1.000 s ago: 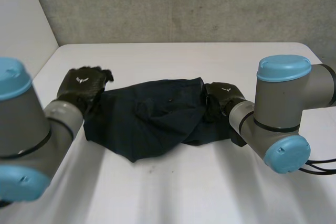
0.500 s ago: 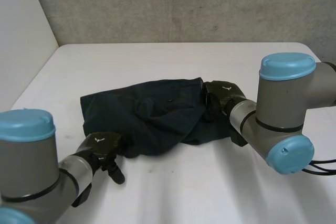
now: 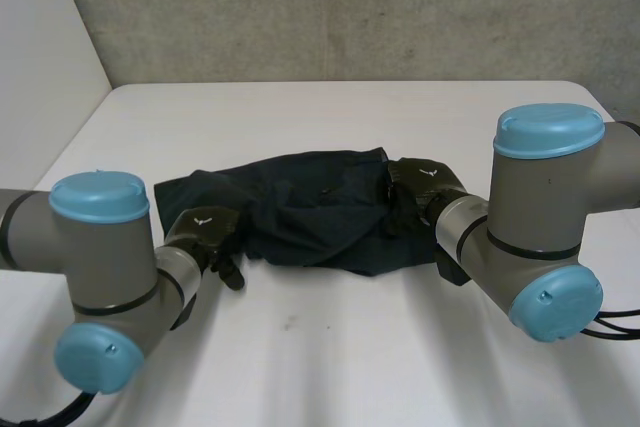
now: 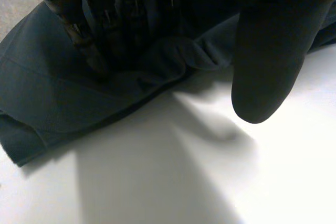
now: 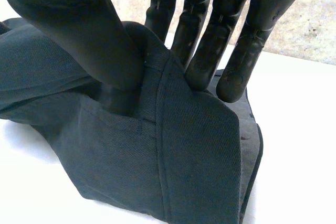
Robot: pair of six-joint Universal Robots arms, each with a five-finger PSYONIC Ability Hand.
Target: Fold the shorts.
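Head view: dark navy shorts (image 3: 310, 212) lie bunched & creased approx. in the mid of a white table (image 3: 330, 347), their long side running left to right. A grey concrete wall (image 3: 350, 7) stands behind. The left arm (image 3: 100, 267) reaches in from the near left. Its black left hand (image 3: 203, 230) sits on the shorts' near left edge. The right arm (image 3: 545, 207) comes in from the right, and its right hand (image 3: 425, 185) is at the shorts' right end, touching the cloth.

Left wrist view: the left hand's fingers (image 4: 121, 19) point down, fairly straight, w/ tips pressed onto the shorts (image 4: 63, 93) close to an edge. The cloth puckers into small ripples beside the tips. The thumb (image 4: 268, 51) stands well apart from the fingers, its tip over bare table (image 4: 210, 182). The hand is spread wide, pressing rather than gripping.

Right wrist view: the right hand (image 5: 73, 14) pinches a raised fold of the shorts (image 5: 173, 166), w/ the thumb on one side & the fingers (image 5: 210, 40) on the other. A stitched edge runs up btwn them. The cloth tents up from the table (image 5: 299, 129) to the pinch, and the rest drapes down in layers under the palm.
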